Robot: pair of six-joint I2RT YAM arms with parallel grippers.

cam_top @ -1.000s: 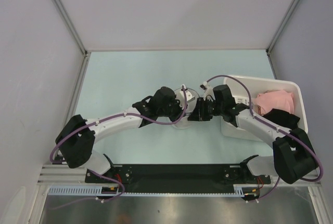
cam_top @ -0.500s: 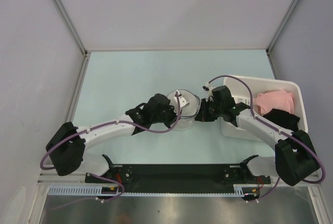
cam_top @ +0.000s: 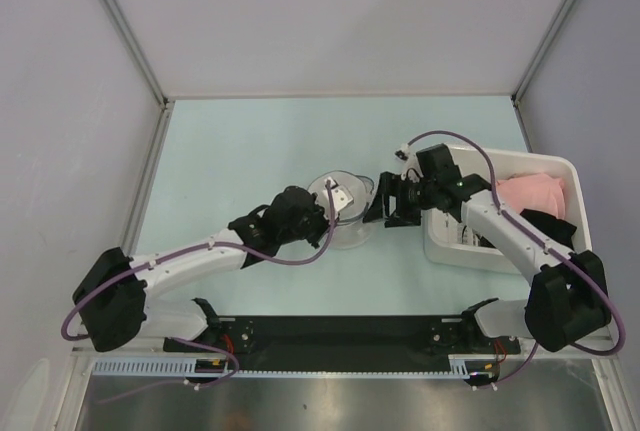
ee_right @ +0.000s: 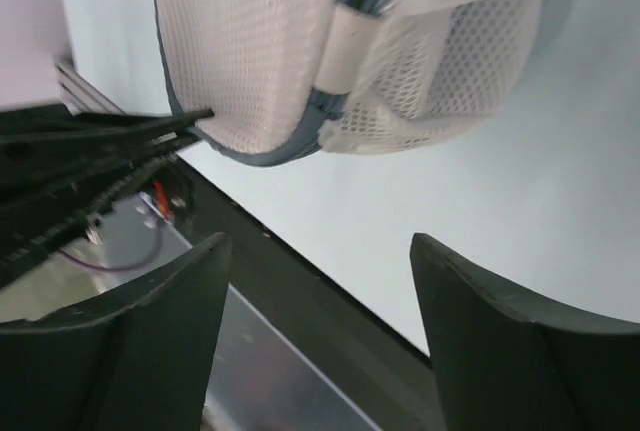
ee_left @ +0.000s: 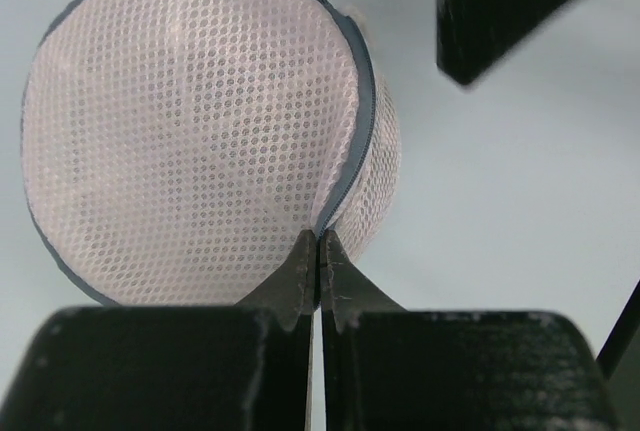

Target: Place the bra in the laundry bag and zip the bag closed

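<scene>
The laundry bag (cam_top: 347, 213) is a round white mesh pouch with a grey zipper rim, near the middle of the table. My left gripper (cam_top: 327, 215) is shut on its rim; in the left wrist view the fingertips (ee_left: 305, 251) pinch the zipper edge of the laundry bag (ee_left: 190, 141). My right gripper (cam_top: 388, 213) hangs open just right of the bag, apart from it. In the right wrist view the laundry bag (ee_right: 260, 41) lies beyond the right gripper (ee_right: 320, 241), whose jaws hold nothing. The bra is hidden, except perhaps as a dark green sliver in the rim gap.
A white rectangular bin (cam_top: 575, 176) stands at the right, holding a pink garment (cam_top: 530, 196) and a black garment (cam_top: 545, 226). The right forearm crosses over the bin's left side. Grey walls close in the table at the left, back and right.
My right gripper has opened and let go of the bag. The left gripper, still shut on the rim, has drawn the bag toward the near left.
</scene>
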